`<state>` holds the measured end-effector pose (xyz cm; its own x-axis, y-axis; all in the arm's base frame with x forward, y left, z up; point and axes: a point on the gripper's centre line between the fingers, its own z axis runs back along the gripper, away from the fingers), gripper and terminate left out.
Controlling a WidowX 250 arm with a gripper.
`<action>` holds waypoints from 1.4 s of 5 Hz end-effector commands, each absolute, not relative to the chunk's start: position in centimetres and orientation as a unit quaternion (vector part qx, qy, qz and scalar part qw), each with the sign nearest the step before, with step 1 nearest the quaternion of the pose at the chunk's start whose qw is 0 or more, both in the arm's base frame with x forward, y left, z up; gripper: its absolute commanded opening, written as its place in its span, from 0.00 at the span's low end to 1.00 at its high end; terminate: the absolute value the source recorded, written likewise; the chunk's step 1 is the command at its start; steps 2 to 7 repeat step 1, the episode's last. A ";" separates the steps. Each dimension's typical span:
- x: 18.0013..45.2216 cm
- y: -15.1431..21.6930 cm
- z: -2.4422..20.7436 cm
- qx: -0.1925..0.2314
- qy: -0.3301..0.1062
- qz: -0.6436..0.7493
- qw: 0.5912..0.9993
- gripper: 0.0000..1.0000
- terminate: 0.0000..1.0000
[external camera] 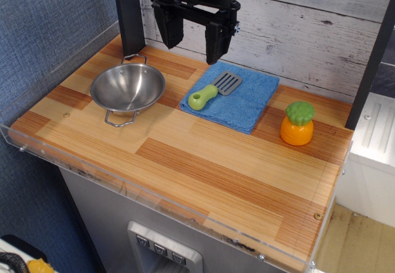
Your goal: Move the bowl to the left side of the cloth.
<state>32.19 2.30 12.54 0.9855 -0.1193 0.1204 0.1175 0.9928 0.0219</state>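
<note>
Bowl [128, 87] left of cloth [233, 96]

You have one bowl [128, 87], one cloth [247, 100], one spatula [214, 90] and one orange toy fruit [297, 123] on the tabletop [203, 162].

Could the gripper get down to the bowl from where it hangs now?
Probably yes. The gripper hangs open above the table's back edge, and the bowl sits uncovered to its left with nothing over it or against it.
</note>
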 end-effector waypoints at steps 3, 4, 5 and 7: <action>32.0 2.7 14.5 0.008 -0.049 -0.117 0.992 1.00 1.00; 32.0 2.7 14.5 0.008 -0.049 -0.117 0.992 1.00 1.00; 32.0 2.7 14.5 0.008 -0.049 -0.117 0.992 1.00 1.00; 32.0 2.7 14.5 0.008 -0.049 -0.117 0.992 1.00 1.00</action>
